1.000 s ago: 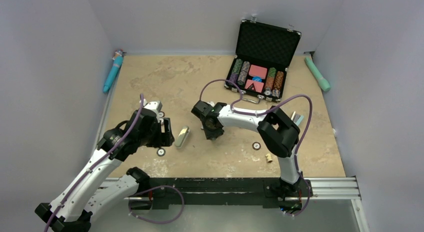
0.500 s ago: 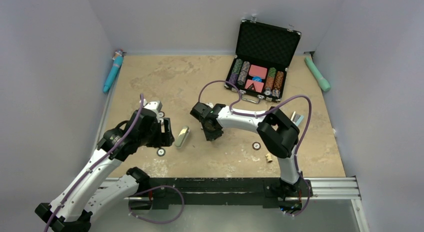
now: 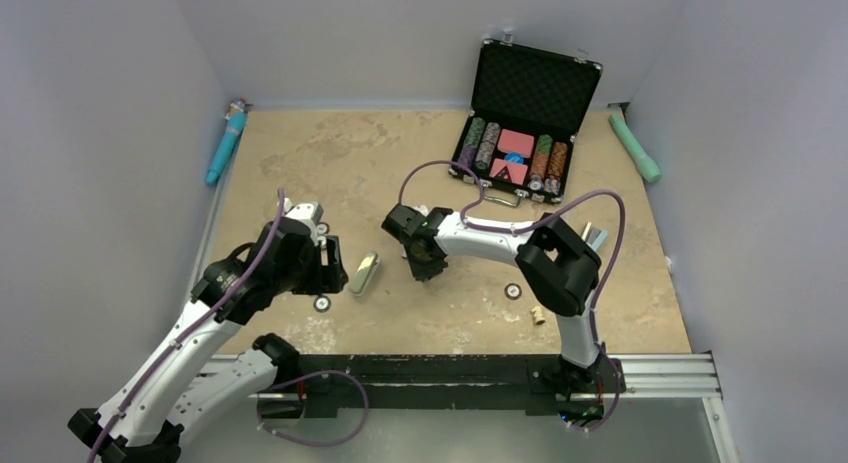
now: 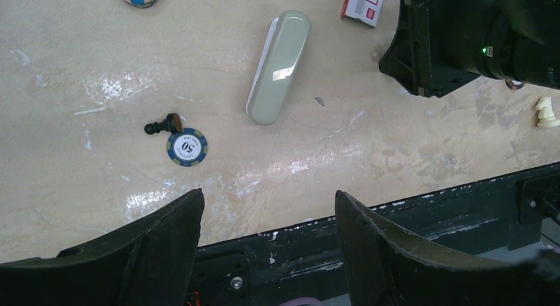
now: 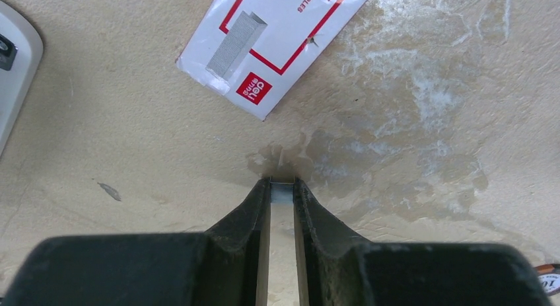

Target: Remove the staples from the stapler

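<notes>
Between right gripper (image 5: 282, 187) fingertips, on tabletop (image 5: 429, 207): staples (image 5: 282, 193), tiny grey-silver strip, pinched; left gripper (image 4: 267, 195) spread wide.

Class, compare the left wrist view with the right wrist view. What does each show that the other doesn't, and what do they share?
Only the left wrist view shows a black pawn, a 50 chip, a white chess piece and the open left tool. Only the right wrist view shows the staples pinched between the fingertips of the right tool. Both show the red-and-white box and the pale oblong piece.
</notes>
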